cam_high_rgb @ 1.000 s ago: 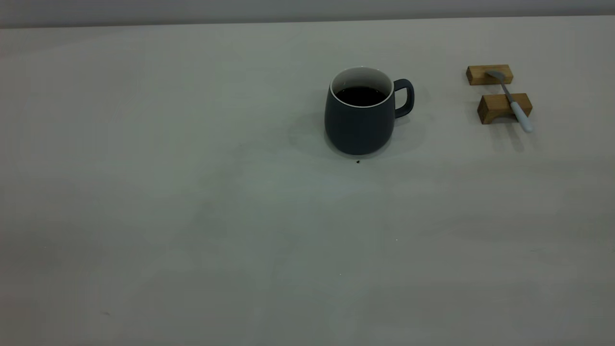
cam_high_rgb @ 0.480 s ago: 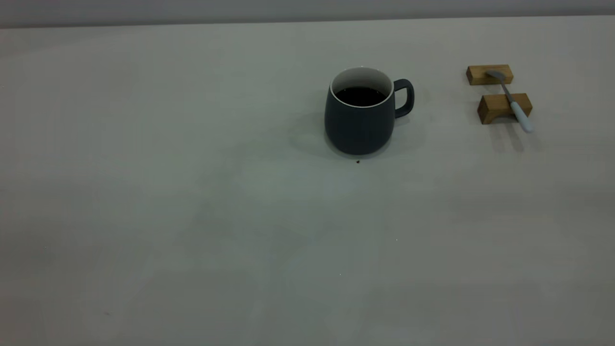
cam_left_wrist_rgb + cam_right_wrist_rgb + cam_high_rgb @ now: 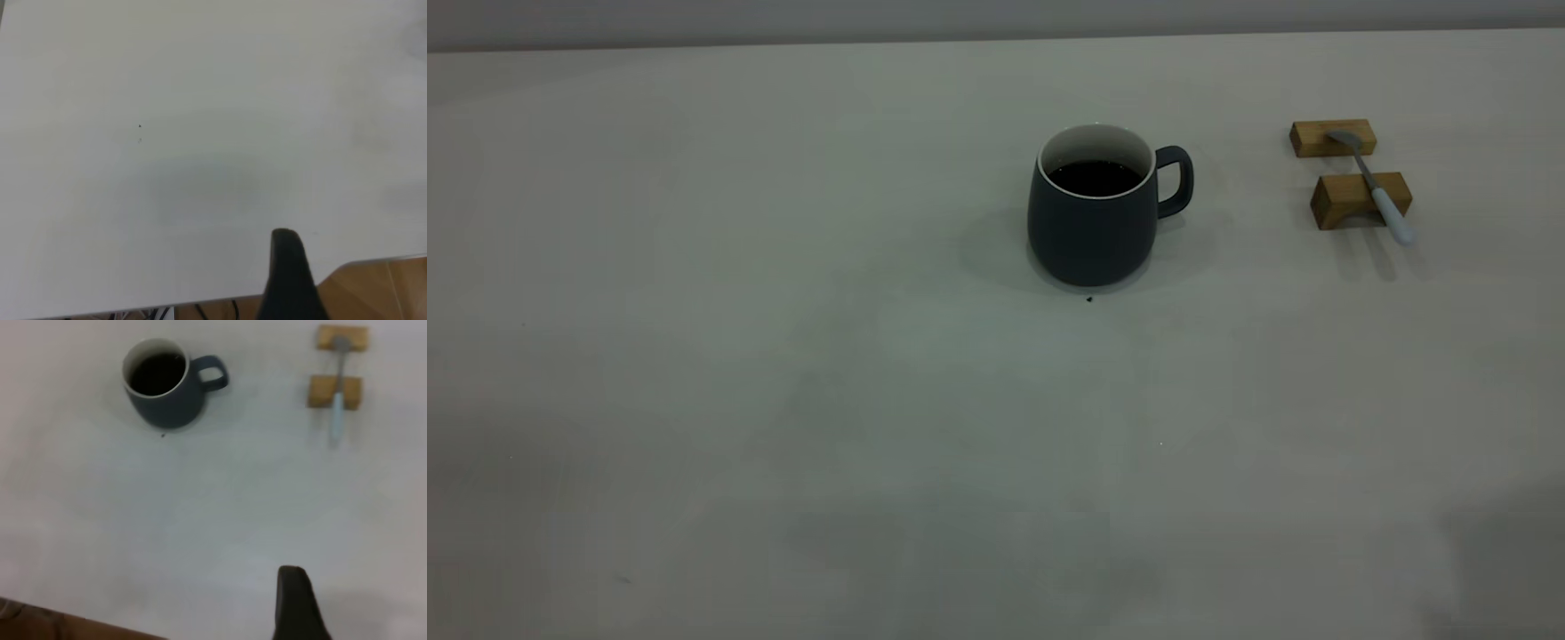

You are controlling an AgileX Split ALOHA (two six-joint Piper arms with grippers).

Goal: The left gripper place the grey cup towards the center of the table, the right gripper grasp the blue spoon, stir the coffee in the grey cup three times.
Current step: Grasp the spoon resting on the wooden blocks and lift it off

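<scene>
Now, near edge: a soft shadow point(image 3: 1507, 560) has crept into the lower right of the outside view; I judge my right arm is starting in.
Grippers: left gripper point(image 3: 288, 277) over bare table point(image 3: 783, 400), right gripper point(image 3: 297, 603) well short of the cup point(image 3: 1094, 231); how open, I cannot tell.
Cup: unmoved, upper centre, coffee point(image 3: 1094, 178) flat.
Spoon: the spoon point(image 3: 1380, 194) lies untouched across two blocks point(image 3: 1343, 203), upper right.
Room: open table all round.

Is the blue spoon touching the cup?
Apart. The exterior view shows bare table between the grey cup and the blue spoon, which lies across two wooden blocks. The right wrist view shows the same gap.
</scene>
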